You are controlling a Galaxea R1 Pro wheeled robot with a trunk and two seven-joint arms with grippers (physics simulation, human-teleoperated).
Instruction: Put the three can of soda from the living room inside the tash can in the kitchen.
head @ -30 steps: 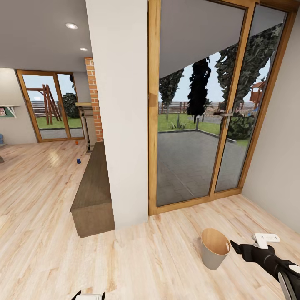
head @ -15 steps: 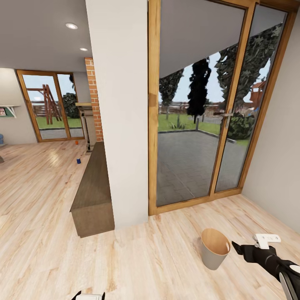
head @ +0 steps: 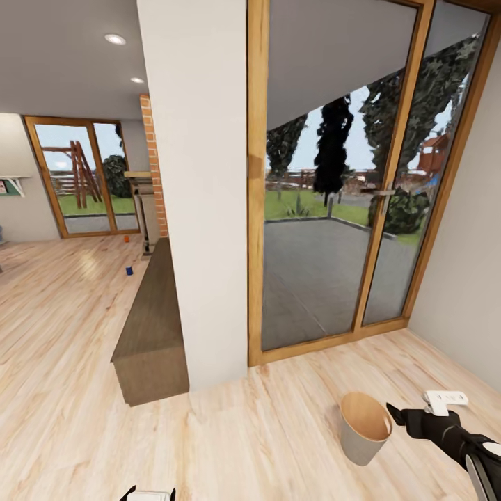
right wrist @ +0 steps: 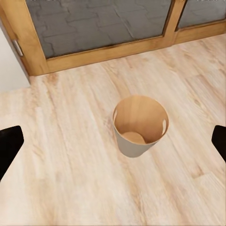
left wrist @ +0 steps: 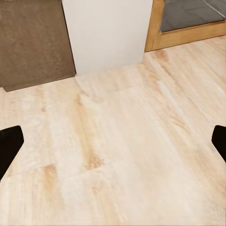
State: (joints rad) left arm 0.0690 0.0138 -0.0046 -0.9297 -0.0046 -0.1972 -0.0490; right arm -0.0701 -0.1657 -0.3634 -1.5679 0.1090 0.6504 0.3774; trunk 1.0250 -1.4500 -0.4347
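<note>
Right end effector [head: 394,415] hangs wide open and empty beside the tash can [head: 364,427]; bin's empty too, so roll toward that blue can [head: 129,271] across the floor [head: 62,390].

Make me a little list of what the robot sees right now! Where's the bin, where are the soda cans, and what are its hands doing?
bin: trash can upright on the wood floor, nothing inside
blue can: far off on the floor
orange can: farther back, near the brick column
right gripper: beside the bin, open, holding nothing
left gripper: open over bare floor
door: glass door behind the bin
</note>
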